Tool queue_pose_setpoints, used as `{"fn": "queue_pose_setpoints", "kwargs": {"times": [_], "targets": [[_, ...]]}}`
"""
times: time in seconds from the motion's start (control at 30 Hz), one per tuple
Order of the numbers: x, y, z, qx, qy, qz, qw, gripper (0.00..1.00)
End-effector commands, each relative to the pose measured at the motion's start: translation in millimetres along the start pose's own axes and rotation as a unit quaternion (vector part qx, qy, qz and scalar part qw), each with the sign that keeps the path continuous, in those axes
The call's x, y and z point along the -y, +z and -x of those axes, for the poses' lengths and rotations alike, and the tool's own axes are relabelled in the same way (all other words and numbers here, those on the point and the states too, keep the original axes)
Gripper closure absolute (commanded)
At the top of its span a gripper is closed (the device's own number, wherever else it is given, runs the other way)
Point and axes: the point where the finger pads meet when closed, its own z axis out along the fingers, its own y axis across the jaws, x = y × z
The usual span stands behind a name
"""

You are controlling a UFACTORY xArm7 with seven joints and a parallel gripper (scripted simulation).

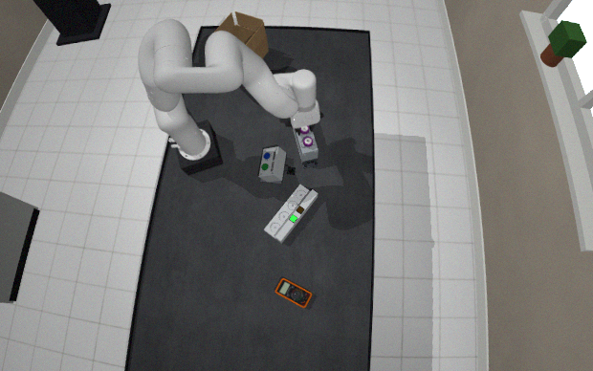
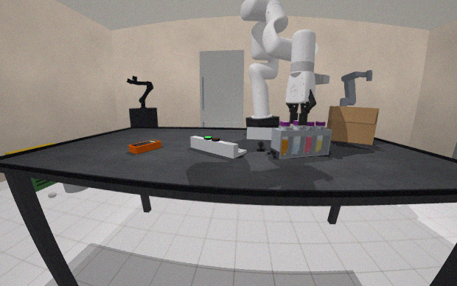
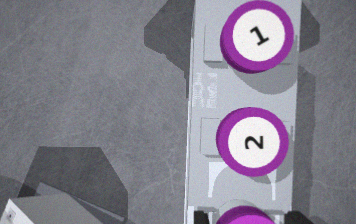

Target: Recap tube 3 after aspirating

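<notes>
Past the aspirate step: green lamp (image 1: 293,218) lit, cap 3 (image 3: 245,216) on its tube. Gripper (image 2: 299,119) half open astride it (gripping nothing). Leaves tightening, checks, READY key (image 1: 264,166).
</notes>
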Motion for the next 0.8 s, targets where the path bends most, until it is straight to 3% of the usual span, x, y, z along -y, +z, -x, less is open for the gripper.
{"fn": "queue_pose_setpoints", "kwargs": {"times": [0.0, 0.23, 0.37, 0.4, 0.77], "targets": [[-1.6, -1.3, 0.1, -0.008, -0.082, 0.001, 0.997, 0.54], [-1.6, -1.3, 0.1, -0.008, -0.174, 0.002, 0.985, 0.54], [-1.6, -1.3, 0.2, -0.008, -0.174, 0.002, 0.985, 0.54], [-1.6, -1.3, 0.2, -0.008, -0.174, 0.002, 0.985, 1.00], [-1.6, -1.3, 0.3, -0.007, -0.173, 0.002, 0.985, 1.00]]}}
